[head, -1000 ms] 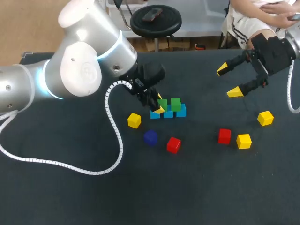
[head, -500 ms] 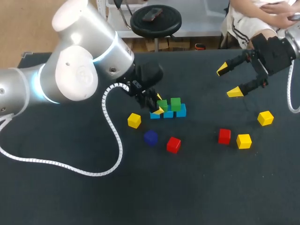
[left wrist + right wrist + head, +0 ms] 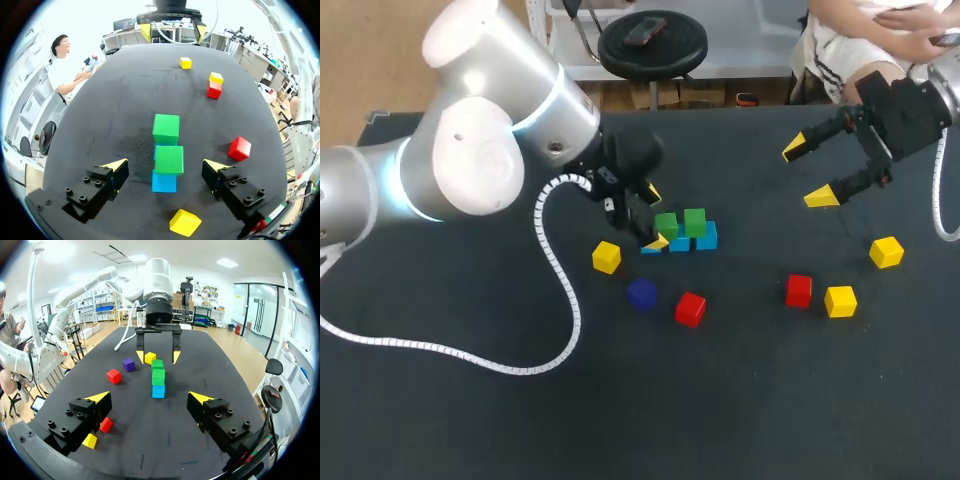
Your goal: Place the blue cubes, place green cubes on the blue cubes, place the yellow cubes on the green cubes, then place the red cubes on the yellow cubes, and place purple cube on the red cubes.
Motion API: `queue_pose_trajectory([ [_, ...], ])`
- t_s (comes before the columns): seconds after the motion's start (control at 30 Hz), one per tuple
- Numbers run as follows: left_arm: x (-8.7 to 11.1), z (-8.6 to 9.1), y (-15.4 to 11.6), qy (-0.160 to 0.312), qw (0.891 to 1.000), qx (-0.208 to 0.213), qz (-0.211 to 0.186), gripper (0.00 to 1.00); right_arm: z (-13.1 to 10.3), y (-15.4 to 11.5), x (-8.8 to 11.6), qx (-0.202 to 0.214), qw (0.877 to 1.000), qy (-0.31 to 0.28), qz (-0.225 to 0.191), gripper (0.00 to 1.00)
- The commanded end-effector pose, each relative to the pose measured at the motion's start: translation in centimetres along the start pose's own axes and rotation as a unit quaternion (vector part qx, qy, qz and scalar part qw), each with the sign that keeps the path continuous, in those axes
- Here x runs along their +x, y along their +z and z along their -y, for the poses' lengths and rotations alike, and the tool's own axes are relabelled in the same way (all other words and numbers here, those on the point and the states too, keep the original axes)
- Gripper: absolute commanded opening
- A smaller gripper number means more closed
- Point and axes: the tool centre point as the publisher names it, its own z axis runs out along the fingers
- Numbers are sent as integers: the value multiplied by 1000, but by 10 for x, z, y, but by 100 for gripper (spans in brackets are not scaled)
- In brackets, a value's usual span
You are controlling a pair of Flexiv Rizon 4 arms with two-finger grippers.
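Note:
A short row of blue cubes (image 3: 706,237) lies mid-table with two green cubes (image 3: 695,221) on top. My left gripper (image 3: 653,217) stands open around the nearer green cube (image 3: 169,159); its fingers stay clear of the cube on both sides. The other green cube (image 3: 166,129) sits just ahead, and the end blue cube (image 3: 164,181) shows below. My right gripper (image 3: 807,172) hangs open and empty over the far right of the table. Loose on the cloth lie yellow cubes (image 3: 606,257) (image 3: 886,252) (image 3: 840,301), red cubes (image 3: 691,309) (image 3: 799,291) and a purple cube (image 3: 641,293).
The black table (image 3: 470,420) has wide free room at the front and left. My left arm's white cable (image 3: 565,290) loops across the cloth left of the stack. In the right wrist view, a red cube (image 3: 105,424) and a yellow cube (image 3: 90,441) lie close under my right gripper (image 3: 149,397).
My left gripper has opened and let go of the green cube, which stays on the blue row. The right arm has not moved.

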Motion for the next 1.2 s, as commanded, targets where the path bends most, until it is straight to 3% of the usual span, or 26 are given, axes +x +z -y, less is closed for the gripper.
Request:
queue_pose_trajectory([
  [0.03,6,8,-10,8,1000,-9,26,100,0,0,0,1,1000,-1,0,100],
  [0.17,12,13,-20,25,998,-14,58,100,0,0,0,1,1000,-1,0,100],
  [0.5,33,29,-36,17,992,-34,117,100,0,0,0,1,1000,-1,0,100],
  [0.9,55,64,-50,29,980,-64,187,100,0,0,0,1,1000,-1,0,100],
  [1.07,65,66,-59,31,966,-71,246,100,0,0,0,1,1000,-1,0,100],
  [1.2,61,60,-76,34,967,-74,243,100,0,0,0,1,1000,-1,0,100],
])
